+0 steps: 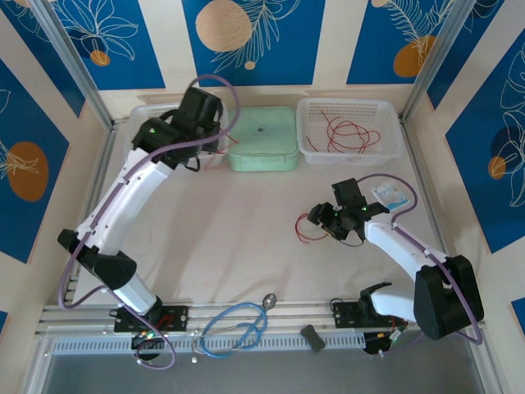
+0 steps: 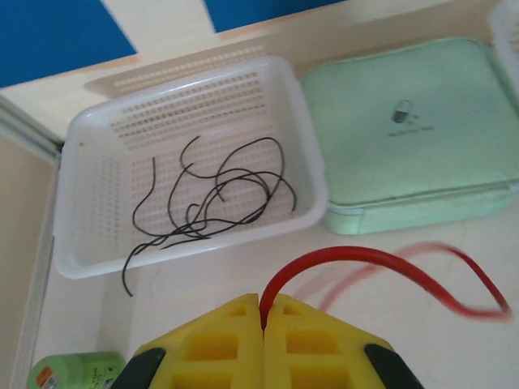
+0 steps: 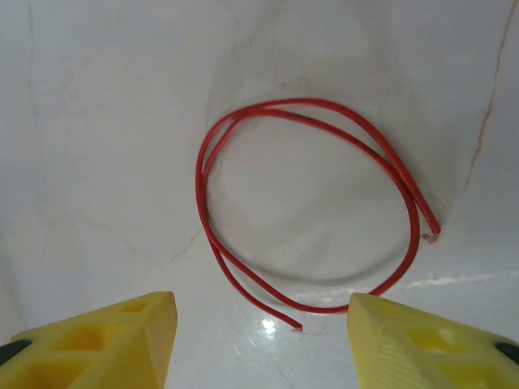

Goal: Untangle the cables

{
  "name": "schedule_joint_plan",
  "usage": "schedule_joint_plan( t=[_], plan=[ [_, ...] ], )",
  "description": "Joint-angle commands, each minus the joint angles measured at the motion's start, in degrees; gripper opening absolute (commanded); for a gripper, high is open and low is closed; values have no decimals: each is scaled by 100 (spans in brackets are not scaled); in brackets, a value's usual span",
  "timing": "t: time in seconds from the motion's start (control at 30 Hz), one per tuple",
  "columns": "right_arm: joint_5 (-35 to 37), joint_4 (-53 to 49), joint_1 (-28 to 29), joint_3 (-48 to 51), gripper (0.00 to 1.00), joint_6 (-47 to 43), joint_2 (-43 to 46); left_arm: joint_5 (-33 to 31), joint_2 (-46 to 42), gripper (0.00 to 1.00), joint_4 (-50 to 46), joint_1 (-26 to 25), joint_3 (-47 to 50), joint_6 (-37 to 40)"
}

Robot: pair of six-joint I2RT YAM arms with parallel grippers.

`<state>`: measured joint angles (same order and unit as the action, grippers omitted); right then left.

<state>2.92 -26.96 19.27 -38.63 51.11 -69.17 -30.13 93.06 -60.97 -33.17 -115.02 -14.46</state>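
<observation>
My left gripper (image 2: 263, 304) is shut on a red cable (image 2: 357, 258), which arcs up out of the yellow pads and trails off right over the table. It hangs in front of the left white basket (image 2: 186, 77). Several black cables (image 2: 219, 194) lie tangled in that basket, and one end hangs over its front rim. My right gripper (image 3: 259, 340) stands open just above the table. A loose red cable (image 3: 200, 178) lies coiled in a double loop ahead of its fingertips, with one free end between them. From above, this gripper (image 1: 317, 220) is at centre right beside that red cable (image 1: 305, 232).
A mint-green case (image 1: 262, 139) sits between the left basket and the right white basket (image 1: 351, 105), which holds several red cables (image 1: 349, 135). A light-blue looped cable (image 1: 238, 328) and a small grey block (image 1: 312, 336) lie at the front rail. A green can (image 2: 73, 369) lies at the left.
</observation>
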Motion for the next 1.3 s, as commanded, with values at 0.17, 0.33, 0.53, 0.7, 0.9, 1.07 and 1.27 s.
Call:
schedule_joint_plan(
  t=[0.17,0.33,0.53,0.7,0.9,1.07,1.27],
  plan=[
    [183,-216,302,154,58,218,97,473,22,3,514,892,-653,486],
    [248,-247,472,170,58,257,70,673,323,3,534,1415,-1171,553],
    [467,-407,464,224,58,229,240,1498,494,3,662,1523,-1398,468],
    [-193,-360,-53,-250,59,-746,439,2606,577,2,846,1497,-1535,232],
    [-1295,365,696,-1525,64,-3974,1181,3189,711,2,791,1420,-1722,259],
    [136,1140,1832,-2474,72,-6621,788,3487,818,2,702,1326,-1852,332],
    [866,1602,1826,-4091,72,-8090,-832,3623,846,2,561,1096,-1910,416]
  ],
)
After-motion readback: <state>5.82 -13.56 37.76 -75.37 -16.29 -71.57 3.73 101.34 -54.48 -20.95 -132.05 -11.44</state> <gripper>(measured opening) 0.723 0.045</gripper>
